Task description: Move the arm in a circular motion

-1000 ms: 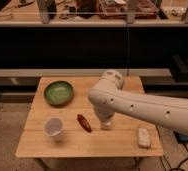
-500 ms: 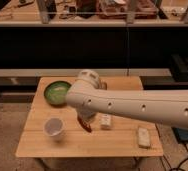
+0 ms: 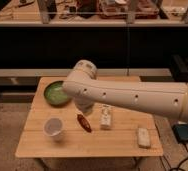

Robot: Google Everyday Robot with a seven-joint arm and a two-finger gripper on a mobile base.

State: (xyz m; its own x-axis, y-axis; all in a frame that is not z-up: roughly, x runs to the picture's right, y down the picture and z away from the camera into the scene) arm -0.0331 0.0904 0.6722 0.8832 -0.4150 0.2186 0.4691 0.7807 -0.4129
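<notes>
The arm (image 3: pixel 137 97), a thick cream-white tube with small dark holes, reaches in from the right edge across the wooden table (image 3: pixel 37 145). Its bulbous joint (image 3: pixel 83 72) sits beside the green bowl (image 3: pixel 54 93). From that joint a short segment hangs down to the gripper (image 3: pixel 85 107), partly open and holding something clear. The gripper hovers well above a red-brown oblong item (image 3: pixel 84 123) near the table's middle.
A white cup (image 3: pixel 53 128) stands at the front left. A white packet (image 3: pixel 106 116) lies mid-table and a pale block (image 3: pixel 143 137) at the front right. Dark shelving runs behind the table. A black box (image 3: pixel 185 133) sits on the floor at the right.
The arm has swung left from the table's middle toward the green bowl, uncovering the white packet. Nothing on the table has moved.
</notes>
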